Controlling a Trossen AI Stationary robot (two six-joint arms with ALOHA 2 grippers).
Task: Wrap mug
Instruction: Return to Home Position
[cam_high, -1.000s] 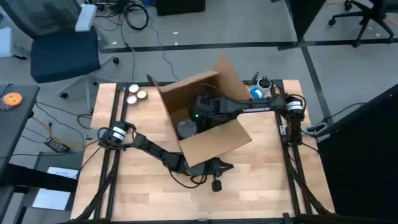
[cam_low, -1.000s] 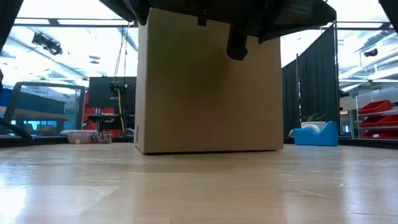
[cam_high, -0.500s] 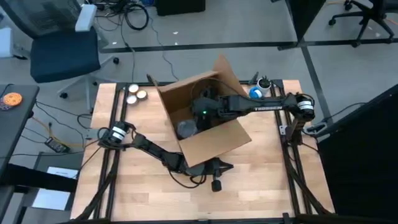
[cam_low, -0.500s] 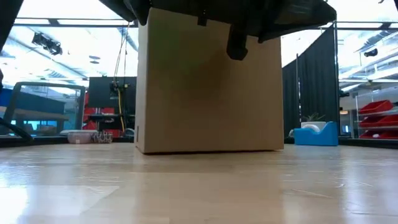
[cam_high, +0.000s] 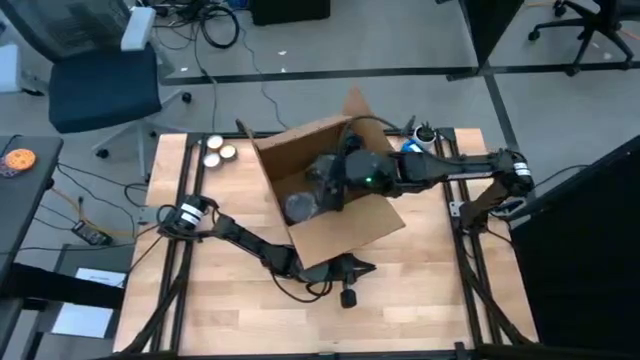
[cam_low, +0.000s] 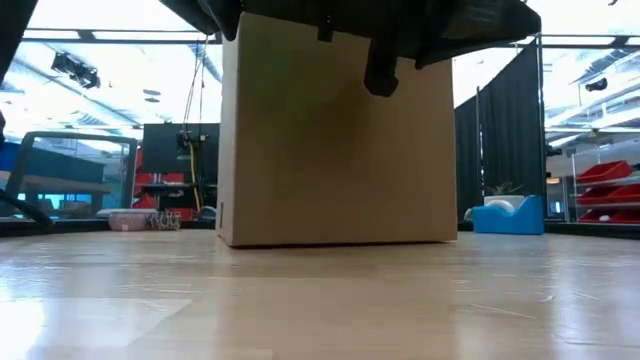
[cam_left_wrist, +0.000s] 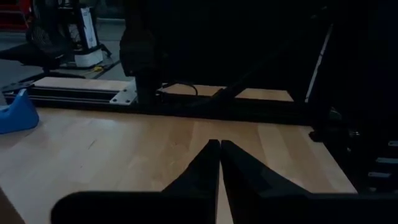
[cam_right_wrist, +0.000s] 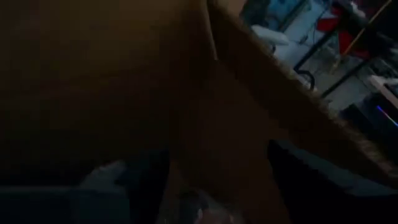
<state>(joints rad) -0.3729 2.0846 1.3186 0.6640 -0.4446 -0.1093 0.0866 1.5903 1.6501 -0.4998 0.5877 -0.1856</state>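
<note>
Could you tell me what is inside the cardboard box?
A grey bubble-wrapped bundle lies in the cardboard box, the right gripper reaching in over it. The wrap hides any mug.

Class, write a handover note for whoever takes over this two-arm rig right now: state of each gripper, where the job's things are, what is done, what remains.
Left gripper: shut, empty, low over the wooden table in front of the open brown cardboard box.
Right gripper: open, holding nothing, inside the box.
Grey bubble-wrapped bundle, presumably the mug: lying in the box beside the right gripper.
Done: wrapping and boxing.
Left: lift the right arm out of the box and bring both arms home. The box flaps are open.
</note>
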